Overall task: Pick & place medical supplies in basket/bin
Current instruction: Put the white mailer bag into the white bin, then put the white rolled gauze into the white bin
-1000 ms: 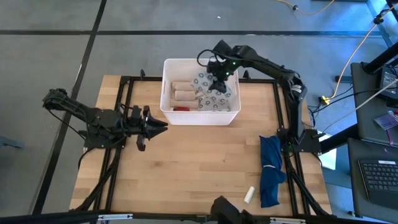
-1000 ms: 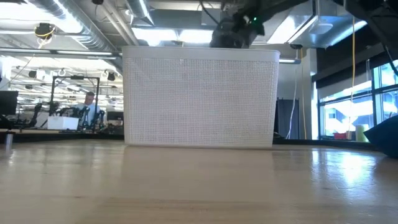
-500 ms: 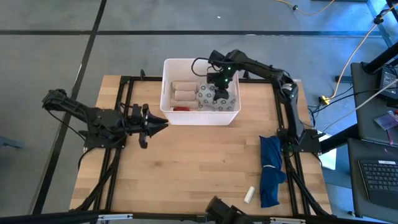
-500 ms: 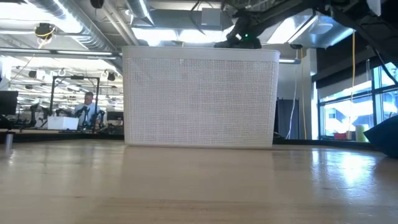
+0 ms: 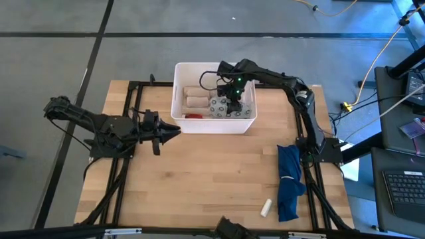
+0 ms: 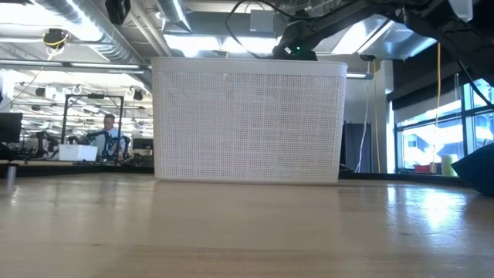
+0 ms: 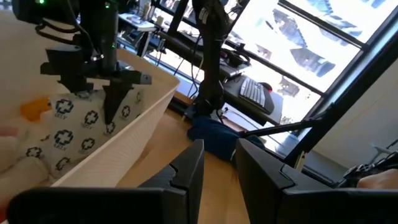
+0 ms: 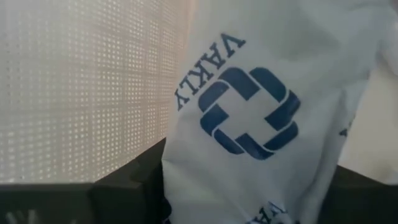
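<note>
The white bin stands at the table's far middle. In it lie two beige rolls, a small orange bottle and the grey packet with the dark ring pattern. My right gripper reaches down into the bin's right half and is part open around the packet. My left gripper waits just left of the bin's near-left corner, above the table, its fingers a narrow gap apart. A small white tube lies by the table's near edge. My right gripper has the packet's upper part between its two fingers, coming from above and pointing down. In the right wrist view the crinkled packet fills the space between the fingers. Its lower part rests inside the bin, against the near wall.
A long dark-blue cloth lies along the table's right side, next to the white tube. The bin's tall walls hide its contents in the low view. Bare wood spreads over the table's middle and near left. A person sits far off in the room behind.
My right gripper has gone down into the bin, with its arm swinging a little toward the table's left. The packet has come down with it and now sits bunched low in the bin's right half instead of spread out higher up. My left arm has dipped and turned slightly.
</note>
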Motion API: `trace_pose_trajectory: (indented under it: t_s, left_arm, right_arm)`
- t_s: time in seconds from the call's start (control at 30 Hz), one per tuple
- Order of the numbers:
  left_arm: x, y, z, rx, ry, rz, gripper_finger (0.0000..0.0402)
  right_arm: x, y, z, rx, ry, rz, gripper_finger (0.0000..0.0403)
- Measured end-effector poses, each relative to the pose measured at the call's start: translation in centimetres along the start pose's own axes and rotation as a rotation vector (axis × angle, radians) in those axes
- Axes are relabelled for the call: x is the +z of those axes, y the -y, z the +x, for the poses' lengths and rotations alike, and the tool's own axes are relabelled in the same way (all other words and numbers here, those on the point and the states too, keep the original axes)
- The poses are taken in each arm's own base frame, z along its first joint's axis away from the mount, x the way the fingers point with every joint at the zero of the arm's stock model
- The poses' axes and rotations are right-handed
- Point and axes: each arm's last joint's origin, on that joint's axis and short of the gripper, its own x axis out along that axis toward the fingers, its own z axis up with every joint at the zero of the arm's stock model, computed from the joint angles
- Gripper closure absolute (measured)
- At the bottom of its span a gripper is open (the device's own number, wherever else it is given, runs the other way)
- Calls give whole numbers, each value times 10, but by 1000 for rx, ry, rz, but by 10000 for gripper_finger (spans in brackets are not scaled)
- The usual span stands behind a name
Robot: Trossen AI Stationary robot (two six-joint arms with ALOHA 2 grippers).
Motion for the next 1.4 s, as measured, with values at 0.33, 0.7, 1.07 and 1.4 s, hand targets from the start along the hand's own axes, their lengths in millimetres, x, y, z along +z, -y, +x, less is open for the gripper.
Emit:
trace_pose_trajectory:
  t_s: [0.33,0.7,1.07,1.4]
  left_arm:
    - [0,-1,0,6,-5,0,313]
    - [-1,-1,0,10,-15,6,313]
    - [-4,-3,0,28,-43,0,313]
    - [-5,-4,0,32,-49,3,313]
  right_arm:
    - [1,-2,3,-124,-89,-35,90]
    - [12,-9,-13,-220,-89,-66,18]
    - [27,-19,-20,-326,-61,-127,17]
    - [26,-28,8,-291,-116,-159,17]
